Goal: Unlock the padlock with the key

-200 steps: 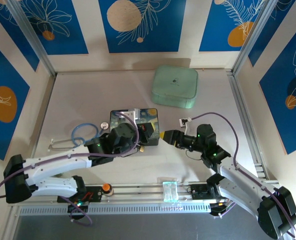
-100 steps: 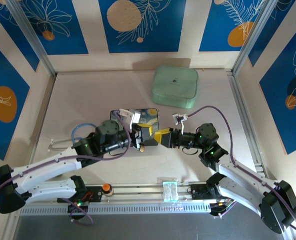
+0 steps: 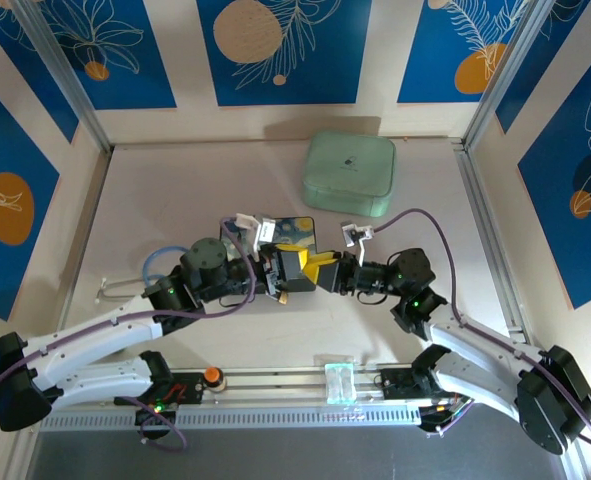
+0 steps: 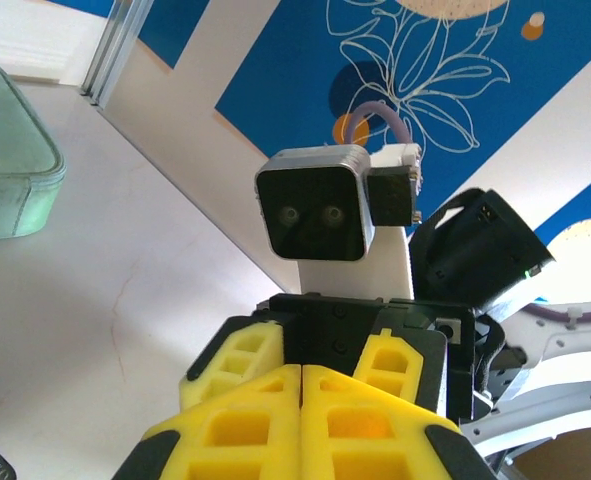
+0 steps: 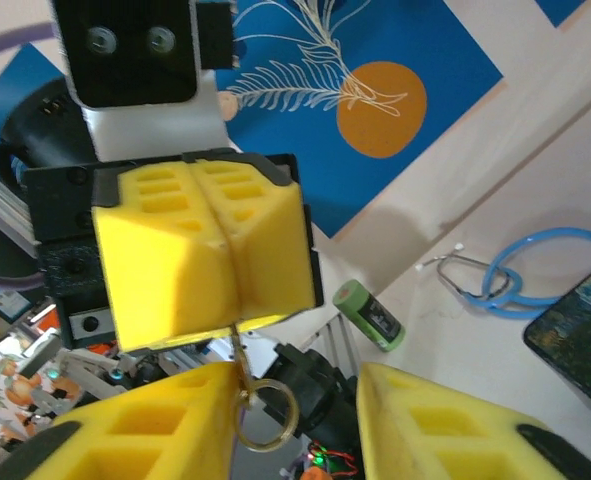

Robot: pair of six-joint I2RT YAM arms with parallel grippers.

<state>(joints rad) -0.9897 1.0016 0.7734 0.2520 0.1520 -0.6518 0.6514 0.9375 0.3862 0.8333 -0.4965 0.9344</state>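
The key is thin and brass-coloured, with a wire ring at its end. It hangs out from between the pressed-together yellow fingers of my left gripper, which is shut on it above the table's middle. In the top view its ring end pokes out toward my right gripper. My right gripper faces the left one tip to tip. Its fingers stand apart, with the ring lying against one finger. In the left wrist view my left gripper is shut. The padlock is hidden.
A dark painted tin lies just behind both grippers. A mint-green case sits at the back. A blue stethoscope lies left of the left arm. A green roll lies near the front rail.
My right gripper has moved left until it meets the left gripper, and its fingers have narrowed around the key's ring. The left arm has shifted while keeping its grip on the key.
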